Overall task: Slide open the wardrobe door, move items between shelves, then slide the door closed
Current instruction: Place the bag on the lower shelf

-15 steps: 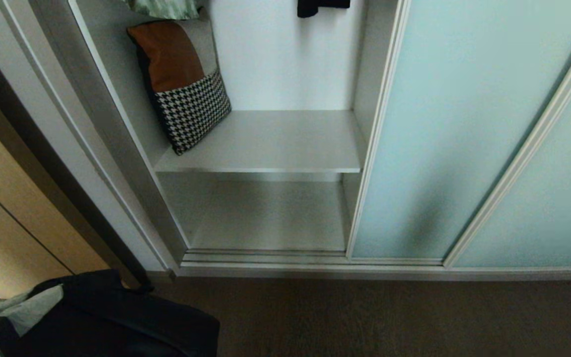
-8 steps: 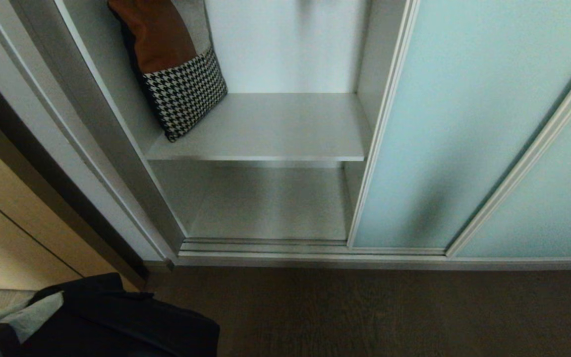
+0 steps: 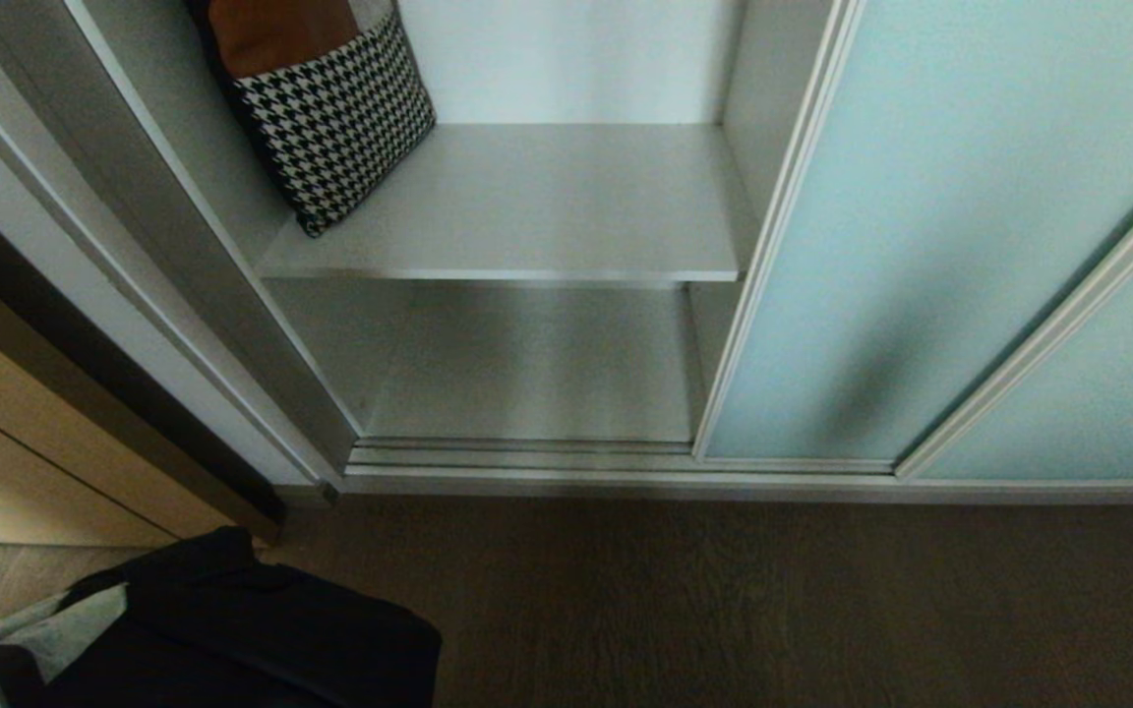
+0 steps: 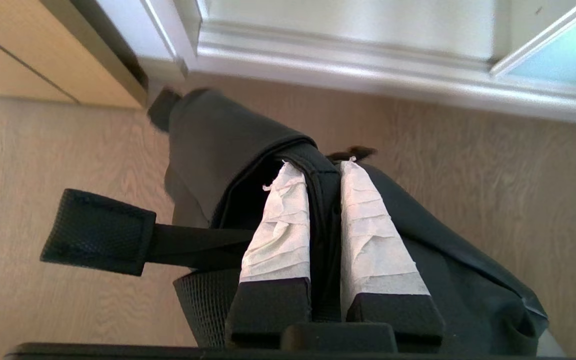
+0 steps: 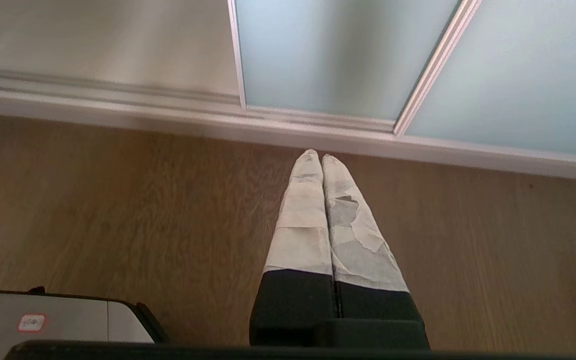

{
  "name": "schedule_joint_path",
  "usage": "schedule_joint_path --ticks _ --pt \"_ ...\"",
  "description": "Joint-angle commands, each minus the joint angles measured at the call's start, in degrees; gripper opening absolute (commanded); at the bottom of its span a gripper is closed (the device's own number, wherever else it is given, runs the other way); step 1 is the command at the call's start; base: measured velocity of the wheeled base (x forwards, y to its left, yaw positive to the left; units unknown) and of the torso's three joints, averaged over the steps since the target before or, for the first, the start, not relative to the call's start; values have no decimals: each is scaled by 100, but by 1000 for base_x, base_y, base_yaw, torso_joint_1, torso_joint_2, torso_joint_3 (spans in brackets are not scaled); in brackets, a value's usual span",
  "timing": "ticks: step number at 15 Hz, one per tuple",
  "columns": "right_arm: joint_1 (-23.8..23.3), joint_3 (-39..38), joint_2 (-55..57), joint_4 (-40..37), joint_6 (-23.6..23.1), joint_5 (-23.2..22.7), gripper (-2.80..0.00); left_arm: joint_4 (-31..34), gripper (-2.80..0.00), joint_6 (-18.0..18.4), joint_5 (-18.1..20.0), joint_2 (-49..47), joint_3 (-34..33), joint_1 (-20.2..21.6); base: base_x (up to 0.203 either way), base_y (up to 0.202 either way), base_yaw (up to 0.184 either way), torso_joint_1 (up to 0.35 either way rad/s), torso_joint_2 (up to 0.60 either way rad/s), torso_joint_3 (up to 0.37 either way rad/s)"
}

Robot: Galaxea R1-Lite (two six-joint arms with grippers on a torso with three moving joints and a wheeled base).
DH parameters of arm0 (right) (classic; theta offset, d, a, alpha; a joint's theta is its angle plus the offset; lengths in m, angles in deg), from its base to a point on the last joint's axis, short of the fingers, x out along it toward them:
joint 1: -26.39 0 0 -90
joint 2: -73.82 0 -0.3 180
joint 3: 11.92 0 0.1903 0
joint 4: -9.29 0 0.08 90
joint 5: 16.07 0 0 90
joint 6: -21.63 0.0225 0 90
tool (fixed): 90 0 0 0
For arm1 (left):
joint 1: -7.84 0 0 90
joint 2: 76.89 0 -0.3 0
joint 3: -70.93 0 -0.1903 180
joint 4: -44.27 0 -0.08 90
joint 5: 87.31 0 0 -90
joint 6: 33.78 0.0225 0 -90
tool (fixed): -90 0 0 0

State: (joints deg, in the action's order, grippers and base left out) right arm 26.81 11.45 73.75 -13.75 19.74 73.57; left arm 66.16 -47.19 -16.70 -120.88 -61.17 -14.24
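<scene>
While the black fabric bundle (image 4: 248, 165) hangs low over the wooden floor (image 3: 773, 600) just in front of the wardrobe's open left side, the left claw (image 4: 318, 167) pinches a fold of it between taped fingers (image 4: 283, 225), one padded strap (image 4: 98, 232) sticking out sideways. Behind it, two white shelves (image 3: 547, 197) stand bare except for a houndstooth cushion (image 3: 330, 118) leaning in the upper one's left corner. To the right sits the frosted sliding door (image 3: 921, 226). Near its bottom rail, the right claw (image 5: 322, 160) hangs pressed together, empty.
</scene>
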Motion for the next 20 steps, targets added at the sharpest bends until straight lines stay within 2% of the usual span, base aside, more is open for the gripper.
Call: schedule_joint_path --ticks 1,8,20 --pt "2 0 -10 2 -4 0 -280 -2 -280 -12 -12 -23 -36 -7 0 0 0 -2 7 -198" --pt "2 0 -10 2 -4 0 -280 33 -280 -144 -3 -216 -53 6 0 0 0 5 5 -198" --pt "2 0 -10 2 -4 -8 -280 -37 -280 -144 8 -453 -9 10 0 0 0 3 2 -199"
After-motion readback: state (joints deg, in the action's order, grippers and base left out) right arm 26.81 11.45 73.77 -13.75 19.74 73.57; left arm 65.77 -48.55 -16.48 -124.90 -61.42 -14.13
